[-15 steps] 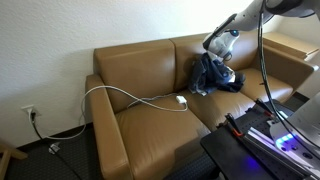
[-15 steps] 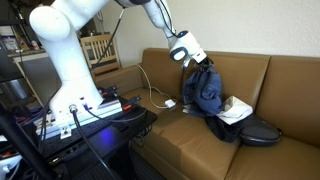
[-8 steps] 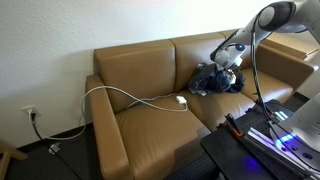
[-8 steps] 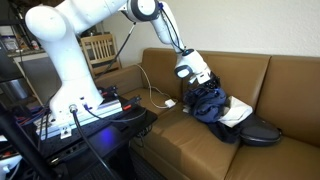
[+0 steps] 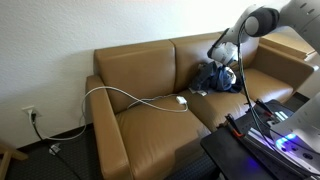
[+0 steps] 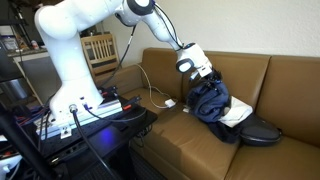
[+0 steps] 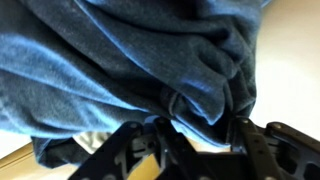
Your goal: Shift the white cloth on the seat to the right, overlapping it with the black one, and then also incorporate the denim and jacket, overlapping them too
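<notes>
1. Progress: looks mostly done to me. In an exterior view the white cloth is on the seat, tucked under blue fabric, with the black one touching it on the side nearer the cushion's front edge. So that overlap is there.
2. The denim is heaped on top of the white cloth, at the back of the cushion against the backrest. I honestly can't tell the denim from the jacket, it's one blue lump.
3. The gripper hangs right above the heap. In the wrist view its fingers stand apart, with a denim fold just past them that doesn't look squeezed.
4. What's left, I'd guess: back off and check that the jacket really is in the pile.
5. Containers: a black case beside the pile. There's also a white cable looped across the neighbouring cushion, well apart from the pile.
</notes>
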{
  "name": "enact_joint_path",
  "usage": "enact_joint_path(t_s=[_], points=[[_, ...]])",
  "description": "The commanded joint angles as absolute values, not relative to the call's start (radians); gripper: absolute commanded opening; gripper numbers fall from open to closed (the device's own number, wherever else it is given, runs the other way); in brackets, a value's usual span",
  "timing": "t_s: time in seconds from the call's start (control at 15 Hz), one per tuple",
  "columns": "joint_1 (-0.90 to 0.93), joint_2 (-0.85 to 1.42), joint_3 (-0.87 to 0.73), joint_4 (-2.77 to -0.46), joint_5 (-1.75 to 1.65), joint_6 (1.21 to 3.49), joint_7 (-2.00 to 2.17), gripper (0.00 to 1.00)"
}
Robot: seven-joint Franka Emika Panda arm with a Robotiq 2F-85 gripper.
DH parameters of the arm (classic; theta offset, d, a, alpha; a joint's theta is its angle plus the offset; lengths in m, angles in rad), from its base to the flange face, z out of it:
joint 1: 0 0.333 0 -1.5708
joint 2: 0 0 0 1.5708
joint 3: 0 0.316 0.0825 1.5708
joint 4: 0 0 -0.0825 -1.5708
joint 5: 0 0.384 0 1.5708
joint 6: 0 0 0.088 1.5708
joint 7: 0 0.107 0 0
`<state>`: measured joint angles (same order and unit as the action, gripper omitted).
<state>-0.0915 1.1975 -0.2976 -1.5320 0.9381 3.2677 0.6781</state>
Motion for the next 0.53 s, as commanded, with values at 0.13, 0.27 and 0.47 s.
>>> enact_joint_path(t_s=[0.13,0.27,0.47], points=[[0.055,1.163,-0.345,-1.51,0.899,3.252,0.695,0.93],[0.165,1.142,-0.487,-1.587,0.919,3.202,0.737,1.0],[0.168,1.062,-0.499,-1.625,0.853,3.108,0.625,1.0]])
